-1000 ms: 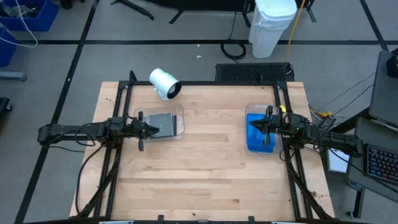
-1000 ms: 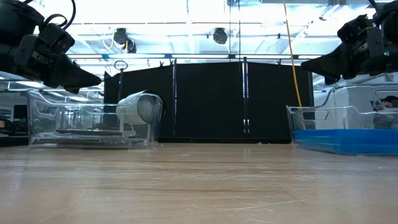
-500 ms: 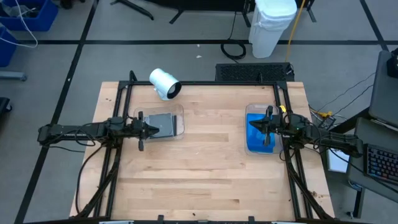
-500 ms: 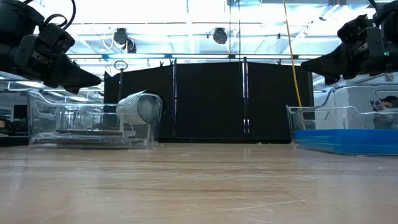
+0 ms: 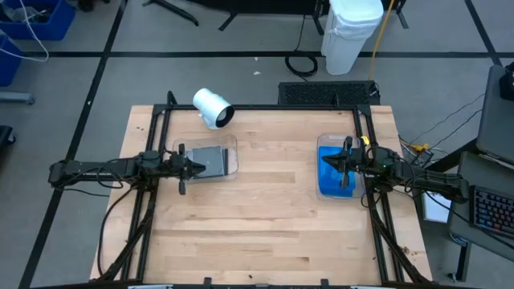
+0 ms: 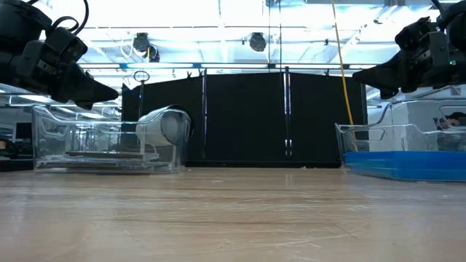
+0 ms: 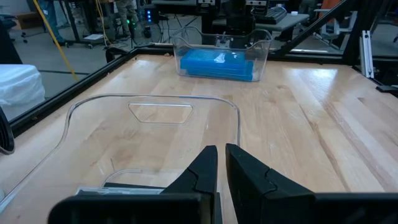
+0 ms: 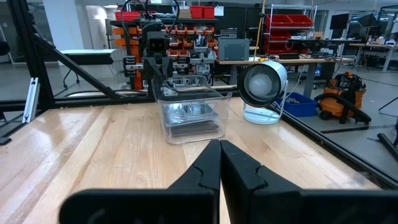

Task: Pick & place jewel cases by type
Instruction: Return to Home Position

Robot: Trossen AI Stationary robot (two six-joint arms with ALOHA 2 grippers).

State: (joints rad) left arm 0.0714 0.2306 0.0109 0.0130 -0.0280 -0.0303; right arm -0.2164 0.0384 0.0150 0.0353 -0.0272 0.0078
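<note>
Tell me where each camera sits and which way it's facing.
High: overhead, facing straight down; shows left tool, right tool.
Low: table height, facing level across; both tools up top.
Left wrist: behind its own fingers, facing the blue cases.
Right wrist: behind its fingers, facing the dark cases, white cylinder.
High and low share the left tray and right tray.

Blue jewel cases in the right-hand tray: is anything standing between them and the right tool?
Nothing visible does. The right tool hangs shut above the blue jewel cases, which lie flat in the clear tray. The tray is open on top, and the low view shows only air between tool and cases.
</note>
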